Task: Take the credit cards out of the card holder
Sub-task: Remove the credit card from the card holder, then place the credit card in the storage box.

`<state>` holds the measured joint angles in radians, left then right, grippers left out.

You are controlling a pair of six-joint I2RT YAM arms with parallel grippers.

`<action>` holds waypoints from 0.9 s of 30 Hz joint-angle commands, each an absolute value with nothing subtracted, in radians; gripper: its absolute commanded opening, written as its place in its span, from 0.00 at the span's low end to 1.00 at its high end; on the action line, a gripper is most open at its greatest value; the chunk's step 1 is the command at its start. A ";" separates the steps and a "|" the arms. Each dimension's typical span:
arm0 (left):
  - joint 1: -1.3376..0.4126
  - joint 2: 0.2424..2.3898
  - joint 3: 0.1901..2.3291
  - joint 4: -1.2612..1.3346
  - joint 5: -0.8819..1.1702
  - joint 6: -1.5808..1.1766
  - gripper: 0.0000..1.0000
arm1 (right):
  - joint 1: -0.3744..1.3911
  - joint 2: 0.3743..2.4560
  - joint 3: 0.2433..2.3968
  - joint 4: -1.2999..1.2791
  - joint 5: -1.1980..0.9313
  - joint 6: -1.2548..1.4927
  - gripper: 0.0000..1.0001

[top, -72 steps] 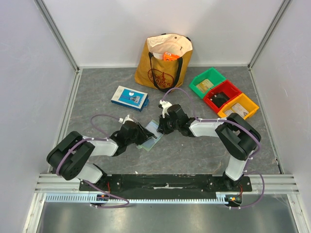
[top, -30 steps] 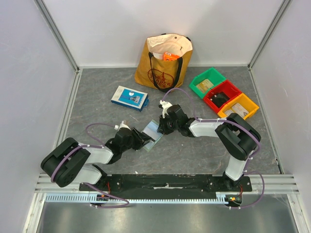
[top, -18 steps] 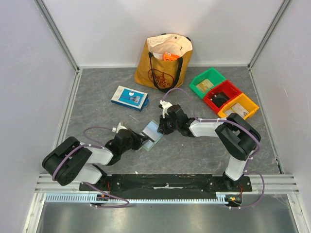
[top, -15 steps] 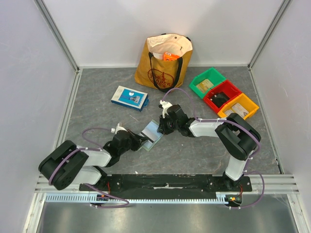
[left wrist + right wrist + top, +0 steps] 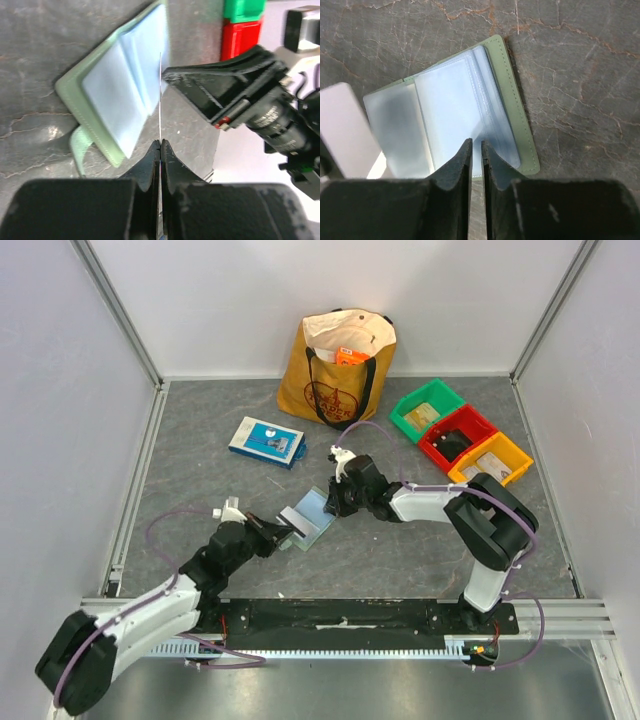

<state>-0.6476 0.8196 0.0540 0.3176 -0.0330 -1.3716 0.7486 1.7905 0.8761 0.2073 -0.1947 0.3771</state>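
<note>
The pale green card holder (image 5: 316, 512) lies open on the grey table, its clear bluish pockets up; it also shows in the left wrist view (image 5: 115, 95) and the right wrist view (image 5: 510, 85). My right gripper (image 5: 333, 504) (image 5: 476, 142) is shut on the edge of its clear pockets. My left gripper (image 5: 283, 530) (image 5: 160, 142) is shut on a thin credit card (image 5: 293, 522), seen edge-on in the left wrist view (image 5: 160, 90) and pale in the right wrist view (image 5: 340, 130). The card is just left of the holder, outside the pockets.
A blue-and-white flat box (image 5: 268, 440) lies at the back left. A tan tote bag (image 5: 337, 365) stands at the back wall. Green (image 5: 428, 410), red (image 5: 458, 434) and yellow (image 5: 490, 460) bins sit at the back right.
My left arm has drawn back toward the near left, pulling the card out of the holder's pockets. The right gripper has stayed on the holder.
</note>
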 commanded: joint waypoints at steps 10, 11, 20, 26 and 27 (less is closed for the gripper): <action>-0.649 0.330 0.092 0.098 -0.121 -1.117 0.02 | 0.750 1.435 0.758 0.290 -0.206 0.583 0.58; -0.649 0.325 0.106 0.103 -0.121 -1.099 0.02 | 0.749 1.386 0.726 0.335 -0.209 0.610 0.61; -0.649 0.396 0.202 0.305 -0.077 -1.040 0.02 | 0.752 1.212 0.543 0.734 -0.351 0.811 0.85; -0.649 0.497 0.238 0.446 -0.008 -1.051 0.02 | 0.778 1.272 0.508 0.952 -0.383 0.916 0.87; -0.649 0.506 0.241 0.469 -0.005 -1.057 0.02 | 0.784 1.284 0.514 0.974 -0.387 0.920 0.86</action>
